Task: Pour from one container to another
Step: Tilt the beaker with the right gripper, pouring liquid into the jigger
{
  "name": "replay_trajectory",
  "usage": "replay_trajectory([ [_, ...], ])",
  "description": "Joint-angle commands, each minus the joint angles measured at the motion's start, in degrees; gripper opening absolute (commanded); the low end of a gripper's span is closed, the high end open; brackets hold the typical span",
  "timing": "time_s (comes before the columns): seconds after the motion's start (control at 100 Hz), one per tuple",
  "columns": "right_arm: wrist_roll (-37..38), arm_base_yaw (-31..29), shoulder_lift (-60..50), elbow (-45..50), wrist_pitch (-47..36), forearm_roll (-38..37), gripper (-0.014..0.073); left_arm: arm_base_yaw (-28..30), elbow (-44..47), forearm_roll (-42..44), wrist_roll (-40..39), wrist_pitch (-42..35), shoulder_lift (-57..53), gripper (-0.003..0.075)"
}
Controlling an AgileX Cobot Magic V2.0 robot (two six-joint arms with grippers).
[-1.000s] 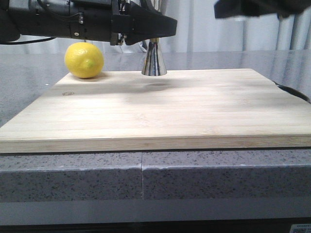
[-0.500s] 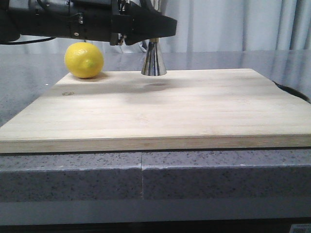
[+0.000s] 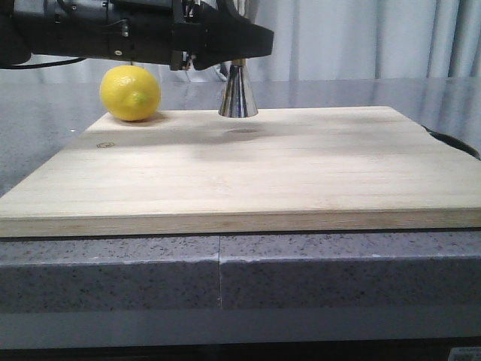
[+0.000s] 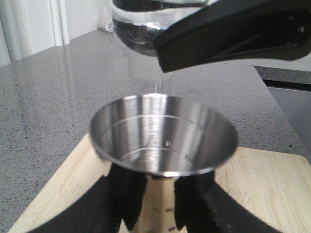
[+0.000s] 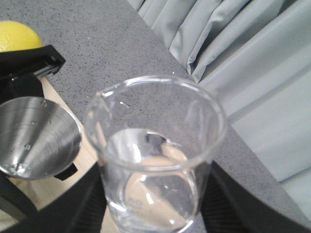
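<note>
Two grips: your left gripper (image 4: 148,213) is clamping the jigger (image 4: 163,138), right gripper (image 5: 150,213) is squeezing the slippery, fragile beaker (image 5: 155,150) low.

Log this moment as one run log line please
left gripper: shut on jigger | right gripper: shut on beaker, held above jigger | lemon: on board

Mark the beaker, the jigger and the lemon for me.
beaker (image 5: 155,160), right wrist view, on its glass wall
jigger (image 4: 163,133), left wrist view, inside the upper cup
lemon (image 3: 130,92), front view, middle of its rind
</note>
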Motion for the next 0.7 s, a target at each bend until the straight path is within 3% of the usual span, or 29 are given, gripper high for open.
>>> replay_trajectory([
  [0.0, -0.17, 0.0, -1.57, -2.27, -3.85, -4.4, 0.0277, -0.39, -1.74, -4.94, -0.4, 6.43, -2.83, 0.0237],
  [0.69, -0.17, 0.0, -0.03, -2.27, -7.67, -20.11, 0.0277, -0.39, -1.74, -4.94, -0.4, 6.43, -2.83, 0.0237],
])
